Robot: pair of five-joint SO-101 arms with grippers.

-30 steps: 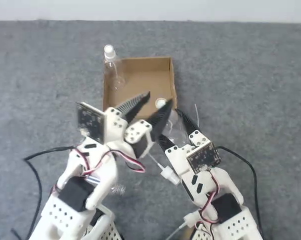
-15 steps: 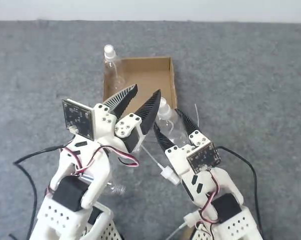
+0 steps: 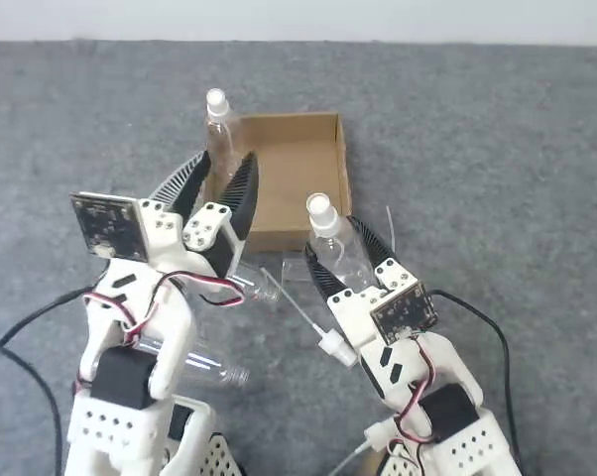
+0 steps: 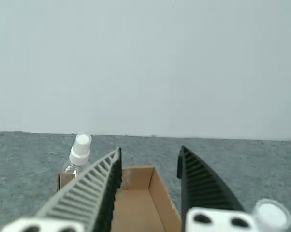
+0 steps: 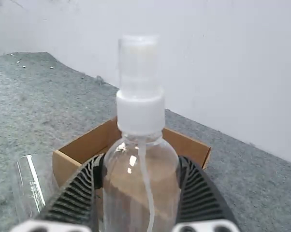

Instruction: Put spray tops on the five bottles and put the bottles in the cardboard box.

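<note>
Left hand [image 3: 227, 157] has swung left, part open, empty; right hand [image 3: 333, 242] clasps a capped bottle [image 3: 320, 210] beside the cardboard box [image 3: 297, 164].

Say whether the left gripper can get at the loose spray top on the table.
Probably yes: the left gripper is open and empty, and the spray top lies uncovered on the table, though close to the right arm, so approach may be tight.
</note>
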